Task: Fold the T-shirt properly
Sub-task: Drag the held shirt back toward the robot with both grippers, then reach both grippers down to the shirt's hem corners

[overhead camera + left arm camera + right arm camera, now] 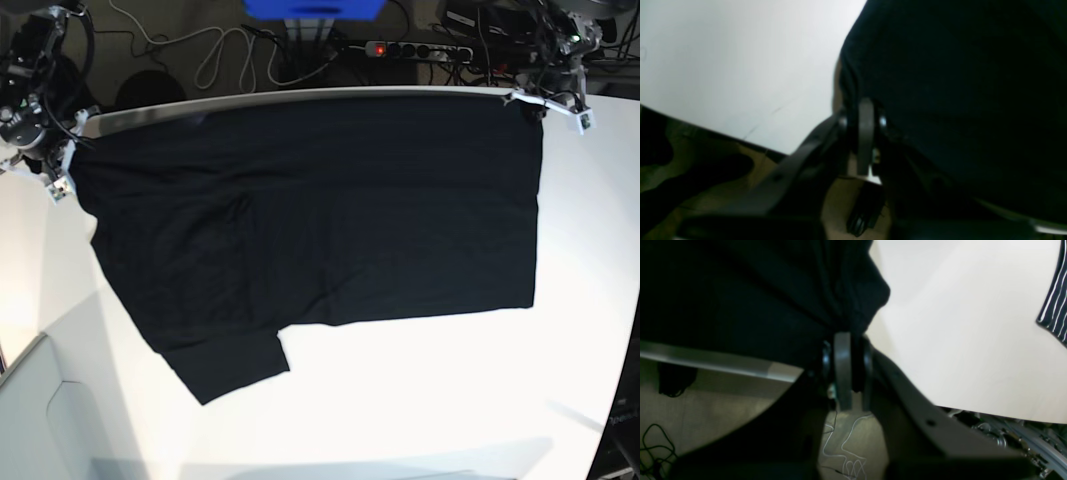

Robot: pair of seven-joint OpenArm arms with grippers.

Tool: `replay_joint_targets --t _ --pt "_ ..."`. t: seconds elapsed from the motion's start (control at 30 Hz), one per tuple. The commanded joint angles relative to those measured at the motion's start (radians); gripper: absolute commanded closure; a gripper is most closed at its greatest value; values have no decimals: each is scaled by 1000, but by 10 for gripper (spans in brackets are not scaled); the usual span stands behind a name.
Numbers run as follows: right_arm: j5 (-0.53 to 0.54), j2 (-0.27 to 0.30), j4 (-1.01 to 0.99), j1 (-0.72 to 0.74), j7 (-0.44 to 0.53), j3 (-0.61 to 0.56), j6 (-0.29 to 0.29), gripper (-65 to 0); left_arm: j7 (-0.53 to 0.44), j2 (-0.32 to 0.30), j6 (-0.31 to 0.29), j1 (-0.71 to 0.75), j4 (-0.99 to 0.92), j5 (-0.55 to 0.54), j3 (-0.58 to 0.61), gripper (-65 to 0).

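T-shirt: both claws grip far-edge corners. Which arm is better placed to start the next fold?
Probably right. The right claw holds the T-shirt on the side where the sleeve sticks out, the likely first part to fold in. The left claw grips the straight-edged side.

My left gripper [864, 110] pinches a bunched edge of the black T-shirt [957, 93], jaws closed on the cloth. The shirt fills the right side; the white table [740, 66] lies to the left, its edge running diagonally below.
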Motion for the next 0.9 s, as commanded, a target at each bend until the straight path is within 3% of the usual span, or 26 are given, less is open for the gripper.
replay_joint_targets --t 0.0,0.13,0.3,0.47,0.7,0.87 --pt "-14 16 14 0 2 11 14 -5 -10 -12 11 10 13 8 -8 -45" --pt "-14 15 14 0 -8 11 14 -35 -10 -20 15 3 13 8 -8 -173" --pt "-14 15 21 -46 -9 11 14 -243 -11 -22 9 -10 14 8 -8 -298" --pt "-12 13 23 -76 0 12 14 -401 -11 -19 9 -19 86 8 -11 -323" --pt "-12 -5 121 -66 -2 118 14 -422 -11 -12 8 -28 263 8 -70 -325" --pt "-12 -7 150 43 -8 67 14 -425 -11 -23 8 -158 228 13 -70 -328"
